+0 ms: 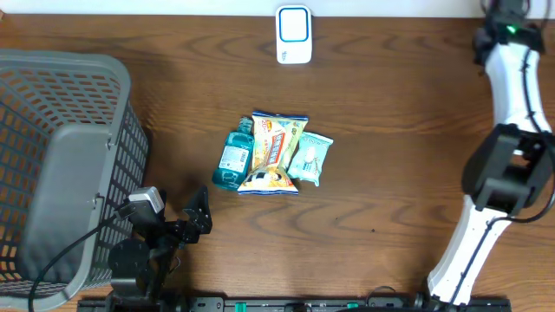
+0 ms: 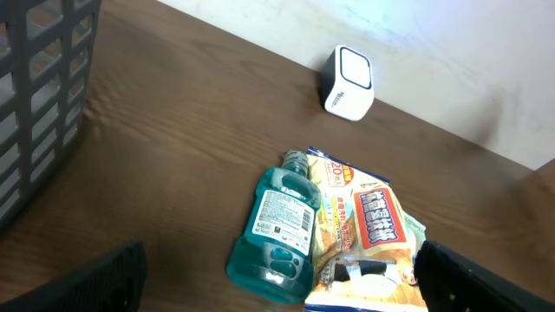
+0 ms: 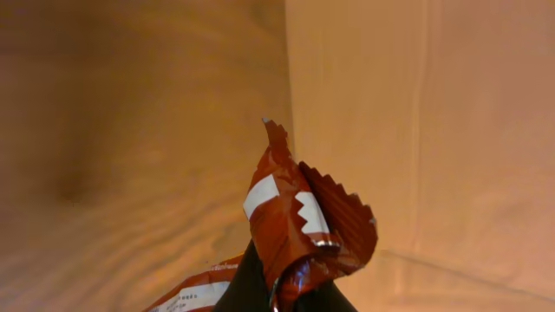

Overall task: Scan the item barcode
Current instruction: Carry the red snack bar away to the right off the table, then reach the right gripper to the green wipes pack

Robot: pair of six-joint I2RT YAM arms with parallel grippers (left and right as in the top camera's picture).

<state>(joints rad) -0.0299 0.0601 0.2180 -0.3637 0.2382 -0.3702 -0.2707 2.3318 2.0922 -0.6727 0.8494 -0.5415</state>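
Basket (image 1: 87, 95): far left of the table (image 1: 390, 104), grey mesh

Left gripper (image 1: 201, 215): raised, just beside the basket, jaws spread wide, holding nothing, pointed toward the pile

Pile, mid-table: bottle (image 1: 232, 156), bag (image 1: 276, 149), pack (image 1: 310, 158), side by side and touching; none lifted

Scanner (image 1: 294, 35): at the far edge, beyond the pile and apart from it

Right arm (image 1: 507, 173): at the right edge; its tip does not show from above

Right gripper (image 3: 282, 299): fingers closed tight on a wrapper (image 3: 299, 217), red-brown with white bands, its crimped end standing above the fingertips

Step, as judged: item in hand, presentation to the scanner already over, item being put aside at the right

Next move calls for: letting go of the wrapper at the table's right side. No barcode shows here, so which face bears it cannot be told, nor how far the wrapper is from the scanner
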